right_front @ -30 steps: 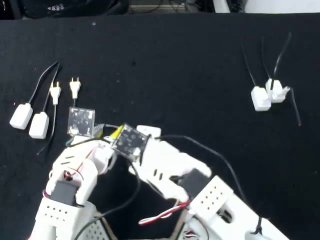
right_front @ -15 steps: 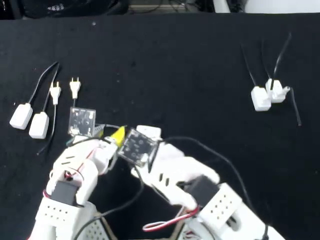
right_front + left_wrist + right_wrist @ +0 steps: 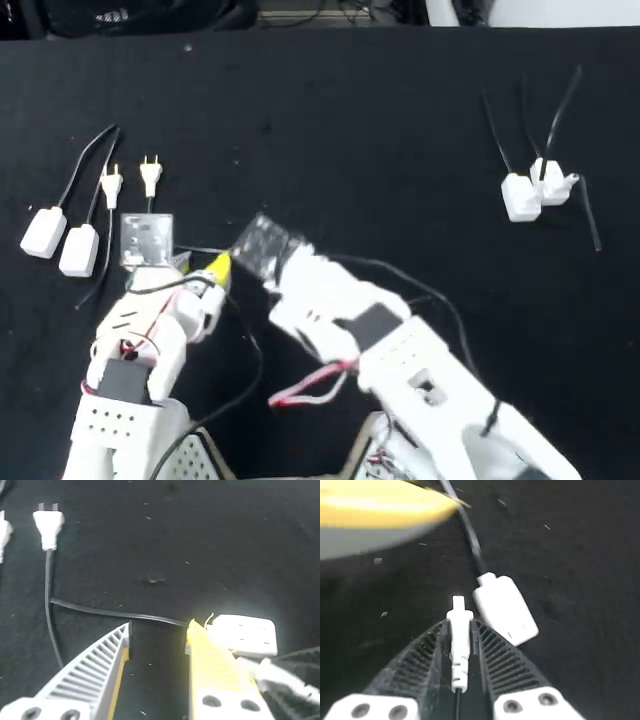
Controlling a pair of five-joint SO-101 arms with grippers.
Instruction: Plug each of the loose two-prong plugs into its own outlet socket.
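Observation:
My right gripper [image 3: 459, 625] is shut on a white two-prong plug [image 3: 458, 647], its front end beside a white outlet socket [image 3: 505, 609] lying on the black table with its cord running away. Seen from above, the right arm [image 3: 330, 300] covers that spot. The left gripper [image 3: 159, 627] is open, with a black cord [image 3: 100, 611] crossing just past its fingertips and the same socket [image 3: 245, 635] beside the yellow finger [image 3: 210, 665]. From overhead the left gripper [image 3: 200, 262] sits close to the right wrist. Two loose plugs [image 3: 110, 183] [image 3: 150, 175] lie at the far left.
Two white sockets [image 3: 42, 232] [image 3: 78, 250] lie left of the left arm, their black cords looping nearby. On the right, another pair of white sockets [image 3: 520, 195] [image 3: 550, 180] sits with cords trailing. The black table [image 3: 350, 130] stretches open across the middle and back.
The right gripper has moved slightly to the right, and now covers the socket that showed beside it. The left arm's wrist has shifted slightly left.

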